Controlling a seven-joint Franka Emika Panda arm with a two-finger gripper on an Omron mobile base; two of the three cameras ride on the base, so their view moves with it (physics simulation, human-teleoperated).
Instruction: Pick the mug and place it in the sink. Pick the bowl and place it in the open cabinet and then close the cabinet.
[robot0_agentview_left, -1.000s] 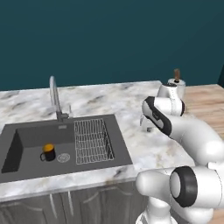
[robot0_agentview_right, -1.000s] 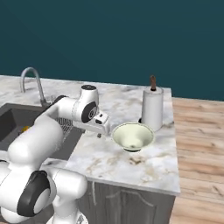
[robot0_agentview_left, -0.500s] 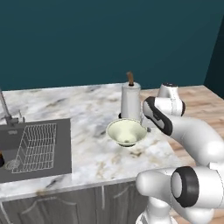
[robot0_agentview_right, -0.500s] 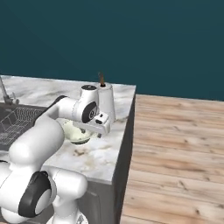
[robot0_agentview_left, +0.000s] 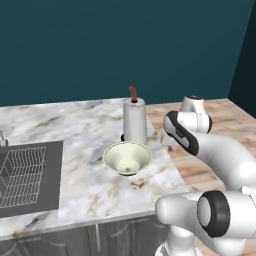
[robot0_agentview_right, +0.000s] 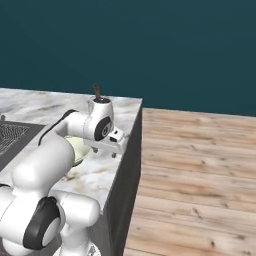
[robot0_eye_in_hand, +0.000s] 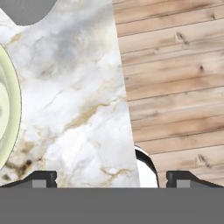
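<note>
The cream-white bowl (robot0_agentview_left: 127, 157) sits upright on the marble counter, in front of the paper towel roll. My gripper (robot0_agentview_right: 107, 148) hangs open over the counter's right end, just right of the bowl, with nothing between its fingers. In the hand view the bowl's rim (robot0_eye_in_hand: 9, 109) lies at the left edge, and the gripper (robot0_eye_in_hand: 111, 179) straddles the counter edge with wood floor to the right. The sink (robot0_agentview_left: 54, 197) with its wire rack (robot0_agentview_left: 20, 175) is at the far left. The mug is out of view.
A paper towel roll (robot0_agentview_left: 135, 120) on a holder stands just behind the bowl. The marble counter (robot0_agentview_left: 85, 130) ends right of the bowl, with wood floor (robot0_agentview_right: 200, 165) beyond. A dark teal wall runs behind.
The base has driven right, so the whole scene slid left: the sink and mug left the middle and the bowl is now central. The gripper stays open beside the bowl.
</note>
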